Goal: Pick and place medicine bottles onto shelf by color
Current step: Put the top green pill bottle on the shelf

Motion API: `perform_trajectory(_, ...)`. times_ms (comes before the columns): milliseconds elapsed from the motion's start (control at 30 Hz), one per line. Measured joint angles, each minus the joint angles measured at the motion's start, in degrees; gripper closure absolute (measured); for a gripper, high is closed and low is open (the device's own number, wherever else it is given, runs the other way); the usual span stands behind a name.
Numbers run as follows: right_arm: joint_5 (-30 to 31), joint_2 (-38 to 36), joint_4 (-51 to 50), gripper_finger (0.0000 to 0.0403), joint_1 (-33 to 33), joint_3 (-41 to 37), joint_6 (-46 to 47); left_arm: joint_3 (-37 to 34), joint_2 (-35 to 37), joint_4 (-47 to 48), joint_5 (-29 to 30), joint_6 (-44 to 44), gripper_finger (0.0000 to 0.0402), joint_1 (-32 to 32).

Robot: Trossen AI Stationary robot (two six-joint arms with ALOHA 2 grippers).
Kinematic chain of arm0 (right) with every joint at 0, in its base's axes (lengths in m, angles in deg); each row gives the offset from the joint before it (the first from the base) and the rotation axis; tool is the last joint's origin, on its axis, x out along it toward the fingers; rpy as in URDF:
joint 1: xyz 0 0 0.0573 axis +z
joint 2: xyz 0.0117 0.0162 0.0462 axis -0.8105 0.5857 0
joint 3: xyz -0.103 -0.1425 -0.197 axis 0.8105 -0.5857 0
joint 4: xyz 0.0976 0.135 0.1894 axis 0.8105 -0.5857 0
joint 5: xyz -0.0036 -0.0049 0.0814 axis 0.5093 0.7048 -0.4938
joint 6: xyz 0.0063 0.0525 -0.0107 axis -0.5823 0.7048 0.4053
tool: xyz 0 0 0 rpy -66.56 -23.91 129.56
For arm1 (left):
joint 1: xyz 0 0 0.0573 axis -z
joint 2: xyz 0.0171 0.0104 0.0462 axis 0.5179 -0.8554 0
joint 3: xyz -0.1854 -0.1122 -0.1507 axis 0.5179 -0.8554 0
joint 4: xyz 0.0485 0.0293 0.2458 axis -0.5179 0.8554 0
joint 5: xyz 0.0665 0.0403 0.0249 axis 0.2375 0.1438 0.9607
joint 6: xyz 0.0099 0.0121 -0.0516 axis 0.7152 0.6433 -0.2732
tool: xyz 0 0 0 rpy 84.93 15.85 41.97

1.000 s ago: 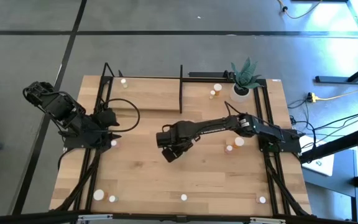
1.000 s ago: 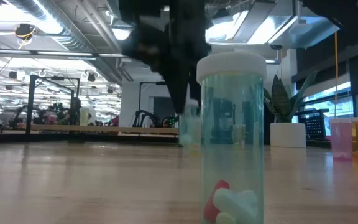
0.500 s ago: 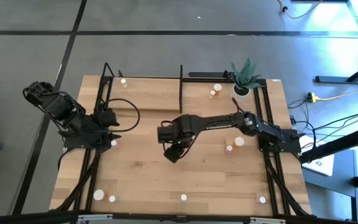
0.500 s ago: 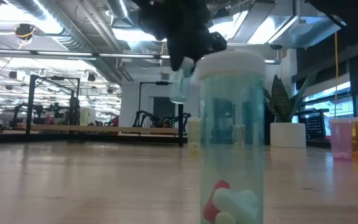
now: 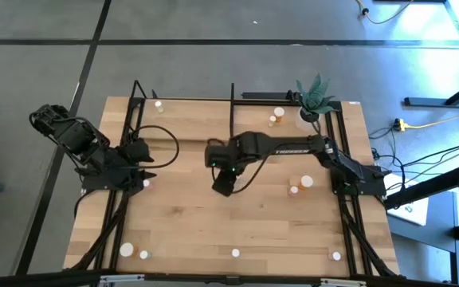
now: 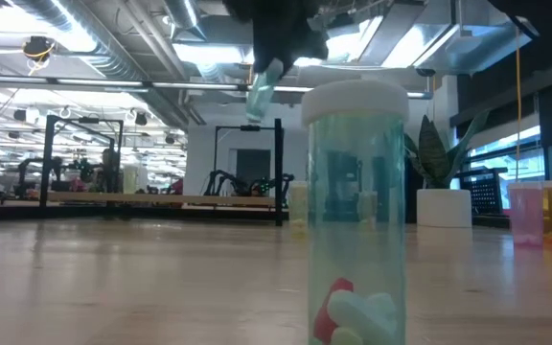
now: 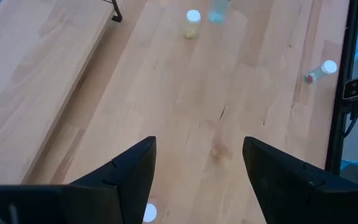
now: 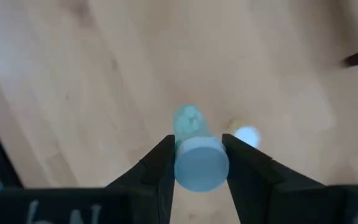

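1. A small green bottle (image 8: 194, 155) with a white cap was held in the right gripper (image 8: 194, 163), whose jaws were closed on it from both sides just under the cap.
2. From the low camera that bottle (image 6: 262, 84) hung tilted in the air, well above the counter (image 6: 113, 278), below the dark arm.
3. From above, the right gripper (image 5: 222, 183) was over the middle of the counter (image 5: 182, 223), near the shelf's front edge.
4. The shelf (image 5: 190, 119), a pale board with a black frame, lay along the far side of the counter.
5. On the shelf stood one bottle with a white cap (image 5: 158, 104) at its far left end; an orange bottle (image 5: 272, 121) stood beside a white-capped one (image 5: 279, 112) on the counter to the right of the shelf.
6. Two more bottles (image 5: 294, 190) stood close together on the counter right of the middle.
7. Other bottles (image 5: 126, 249) stood along the near edge, one near its middle (image 5: 235, 253) and one at the right (image 5: 335, 256).
8. A green bottle with pills inside (image 6: 356, 211) stood upright just in front of the low camera.
9. A potted plant (image 5: 312, 97) stood at the far right corner.
10. The left gripper (image 7: 194, 165) waited over the left side of the counter, its jaws open and empty.
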Motion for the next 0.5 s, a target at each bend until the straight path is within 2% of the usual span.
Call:
perform_trajectory(167,5.5,-4.2,0.0,0.028,-2.5,0.0,-3.2,0.0,0.0,0.0,0.3,-0.4,0.0168,0.0)
perform_trajectory(300,5.6,-6.6,0.3,0.028,-4.7,0.1,-10.0,0.0,0.0,-0.1,1.1,-0.3,0.0168,0.0)
perform_trajectory(500,4.7,-6.0,1.1,0.028,-7.7,0.1,-18.8,0.0,0.0,-0.6,2.0,-0.4,0.0168,0.0)
